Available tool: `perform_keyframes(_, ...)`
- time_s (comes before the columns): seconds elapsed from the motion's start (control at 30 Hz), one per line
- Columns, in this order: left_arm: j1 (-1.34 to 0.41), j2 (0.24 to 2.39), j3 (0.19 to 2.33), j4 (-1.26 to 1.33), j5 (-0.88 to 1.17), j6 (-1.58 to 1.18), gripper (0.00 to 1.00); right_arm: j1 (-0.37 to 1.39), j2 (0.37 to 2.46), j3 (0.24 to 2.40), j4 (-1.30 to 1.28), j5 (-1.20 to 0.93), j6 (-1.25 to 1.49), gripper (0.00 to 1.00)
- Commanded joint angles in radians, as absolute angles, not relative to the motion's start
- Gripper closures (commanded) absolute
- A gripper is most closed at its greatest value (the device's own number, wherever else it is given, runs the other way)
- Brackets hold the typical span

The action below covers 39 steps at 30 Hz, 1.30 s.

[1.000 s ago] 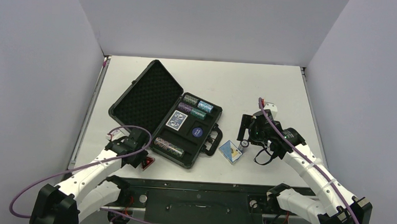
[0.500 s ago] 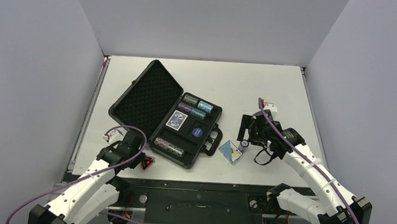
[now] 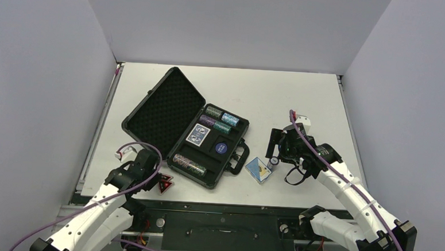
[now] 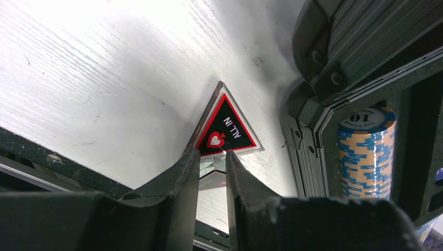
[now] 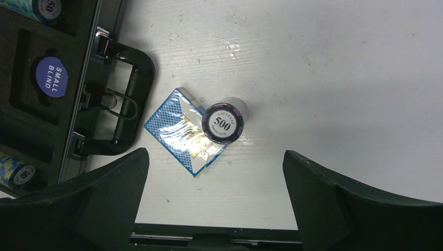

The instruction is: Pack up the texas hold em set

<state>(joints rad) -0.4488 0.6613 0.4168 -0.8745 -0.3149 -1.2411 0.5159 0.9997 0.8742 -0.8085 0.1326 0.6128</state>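
The black briefcase [image 3: 179, 170] lies open with its foam-lined lid [image 3: 163, 108] tilted back. It holds glittery chip rolls [image 3: 220, 118], a blue card deck [image 3: 198, 134] and a round blue "SMALL BLIND" button [image 3: 221, 147]. The red-black "ALL IN" triangle [image 4: 225, 128] lies on the table by the case's near-left corner. My left gripper [image 4: 212, 152] is closed on a second clear triangle beside it. My right gripper [image 5: 214, 154] is open and hovers over a second blue card deck [image 5: 177, 133], with an upright "500" chip roll [image 5: 223, 123] beside it on the table.
The case handle [image 5: 125, 99] lies just left of the loose deck. A blue-and-tan chip roll [image 4: 365, 151] sits in the case's nearest slot. The table's dark front edge [image 4: 62, 162] runs close in front of the triangle. White walls enclose the table.
My left arm has shifted slightly. The triangle has barely shifted. The right arm has not moved.
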Motion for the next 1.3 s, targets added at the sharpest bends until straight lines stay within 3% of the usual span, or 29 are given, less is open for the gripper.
perform_keyframes(0.0,-0.443,0.639,0.465,-0.901,-0.31,-1.214,1.0,0.508,0.98,0.865,-0.782,0.141,0.607,0.05)
perform_keyframes(0.1,-0.443,0.643,0.457,-0.871,-0.285,-1.18,0.97,0.508,0.98,0.864,-0.783,0.141,0.607,0.05)
perform_keyframes(0.27,-0.443,0.681,0.446,-0.865,-0.26,-1.177,0.45,0.509,0.975,0.86,-0.784,0.144,0.607,0.05)
perform_keyframes(0.4,-0.443,0.69,0.468,-0.864,-0.265,-1.164,0.27,0.509,0.97,0.855,-0.785,0.146,0.606,0.05)
perform_keyframes(0.87,-0.477,0.841,0.685,-0.987,-0.253,-1.023,0.24,0.508,0.944,0.835,-0.789,0.168,0.601,0.04)
perform_keyframes(1.03,-0.585,0.867,0.703,-1.149,-0.316,-1.185,0.26,0.508,0.929,0.83,-0.804,0.183,0.605,0.04)
perform_keyframes(1.27,-0.757,0.873,0.648,-1.111,-0.285,-1.397,0.23,0.508,0.92,0.813,-0.802,0.178,0.621,0.04)
